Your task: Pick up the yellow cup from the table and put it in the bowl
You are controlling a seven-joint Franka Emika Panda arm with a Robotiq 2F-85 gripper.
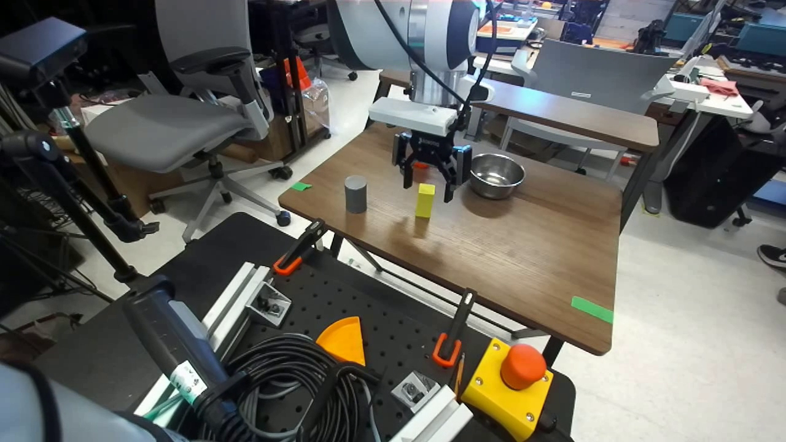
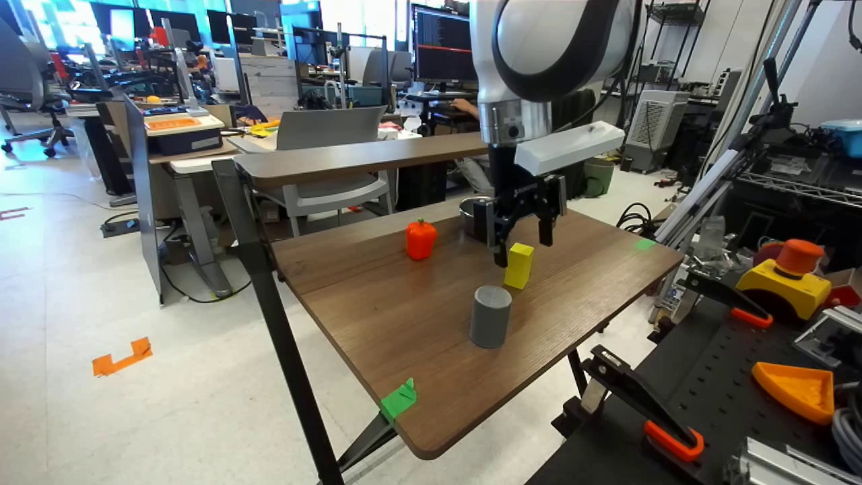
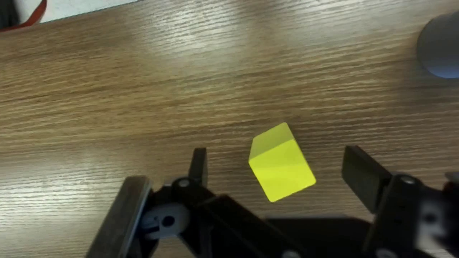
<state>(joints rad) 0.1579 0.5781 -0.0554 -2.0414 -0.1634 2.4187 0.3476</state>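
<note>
The yellow cup (image 1: 424,202) stands upright on the brown table (image 1: 540,258); it looks like a rectangular yellow block, also in an exterior view (image 2: 519,267). The silver bowl (image 1: 496,175) stands on the table behind and beside it; in an exterior view the gripper partly hides the bowl (image 2: 466,210). My gripper (image 1: 428,186) is open and empty, its fingertips near the height of the cup's top. In the wrist view the yellow cup (image 3: 281,168) shows between the two spread fingers (image 3: 278,168), apart from both.
A grey cylinder (image 1: 355,194) stands near the cup and shows at the wrist view's right edge (image 3: 441,46). An orange-red pepper-shaped object (image 2: 421,240) stands farther back. A raised shelf (image 1: 552,113) runs along the table's back. A black cart (image 1: 368,288) with clamps adjoins the front.
</note>
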